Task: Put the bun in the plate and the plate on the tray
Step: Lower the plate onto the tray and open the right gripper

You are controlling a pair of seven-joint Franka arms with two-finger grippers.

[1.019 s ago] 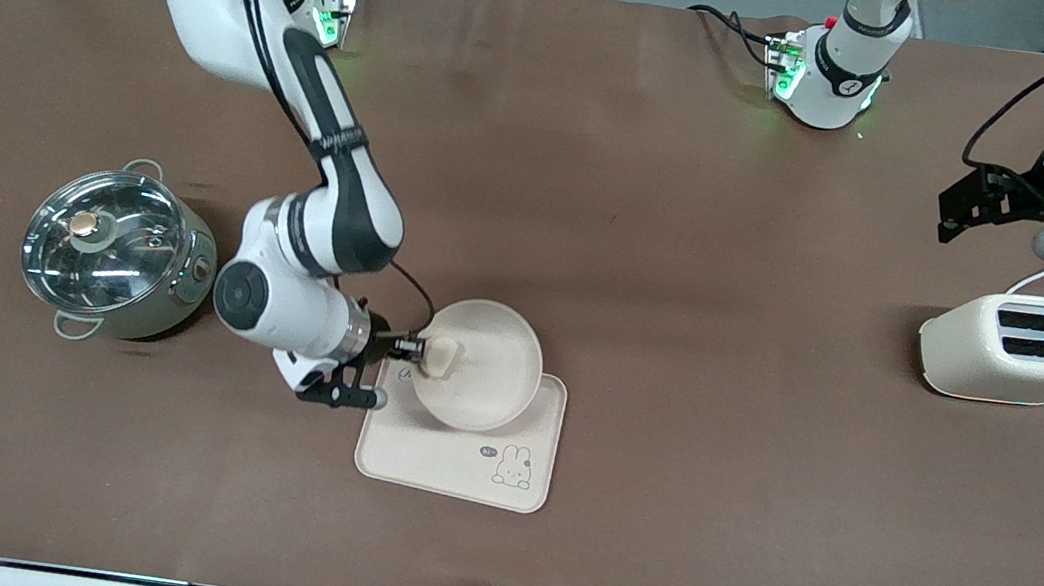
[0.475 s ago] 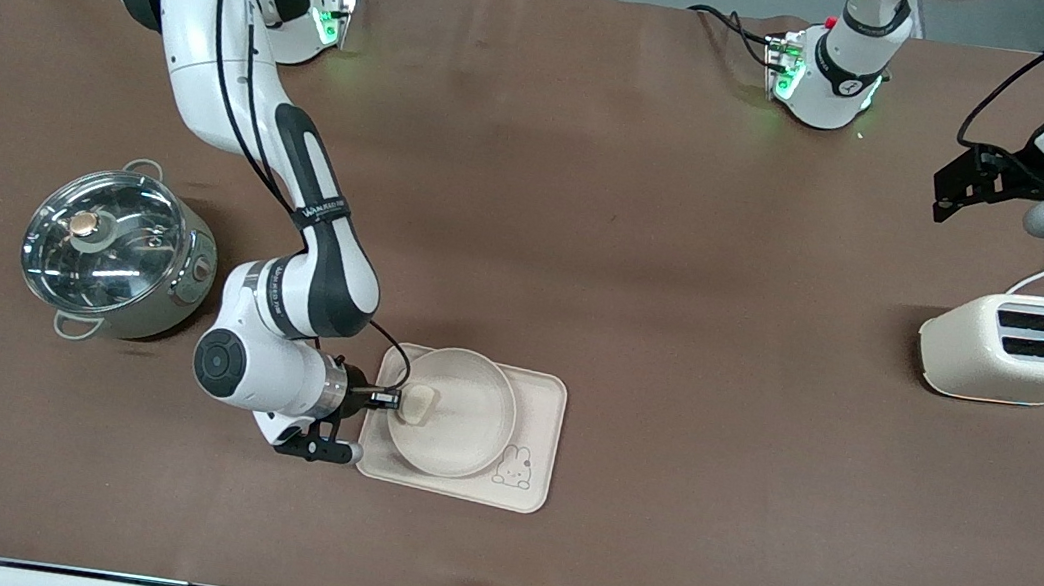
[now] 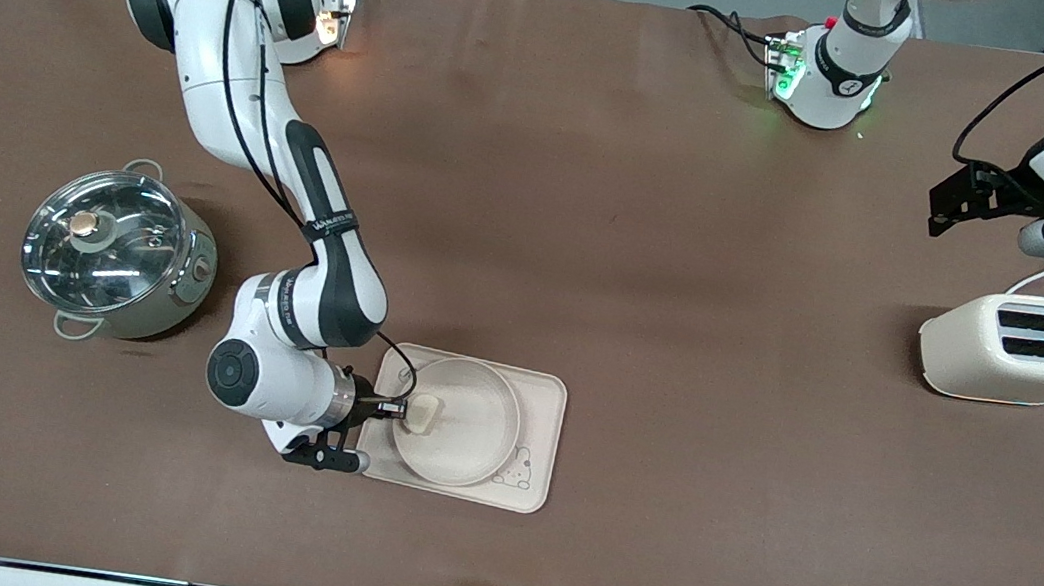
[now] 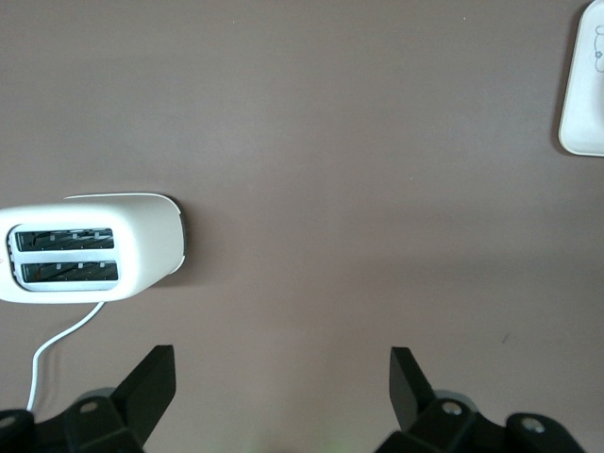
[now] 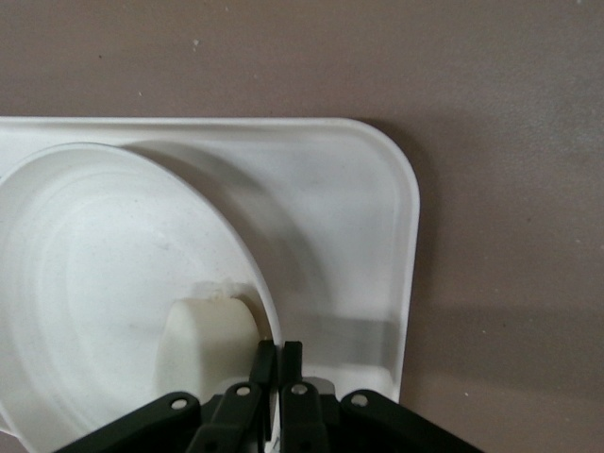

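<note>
The round cream plate [image 3: 468, 432] lies on the cream rabbit tray [image 3: 544, 399], covering part of the rabbit drawing. The small bun [image 3: 421, 414] lies in the plate by the rim nearest the right gripper. My right gripper [image 3: 396, 408] is shut on that rim at the tray's edge toward the right arm's end. In the right wrist view the fingertips [image 5: 267, 357] pinch the plate [image 5: 104, 245] rim beside the bun [image 5: 208, 335], with the tray [image 5: 363, 217] under it. My left gripper [image 3: 953, 200] is open and empty in the air [image 4: 283, 363], above the table near the toaster.
A cream two-slot toaster [image 3: 1024, 349] with a white cord stands toward the left arm's end; it also shows in the left wrist view [image 4: 90, 247]. A steel pot with a glass lid [image 3: 119, 252] stands toward the right arm's end, close to the right arm's wrist.
The right gripper brought the plate with the bun nearer the front camera, from overhanging the tray's farther edge to lying on the tray. The left arm shifted slightly.
</note>
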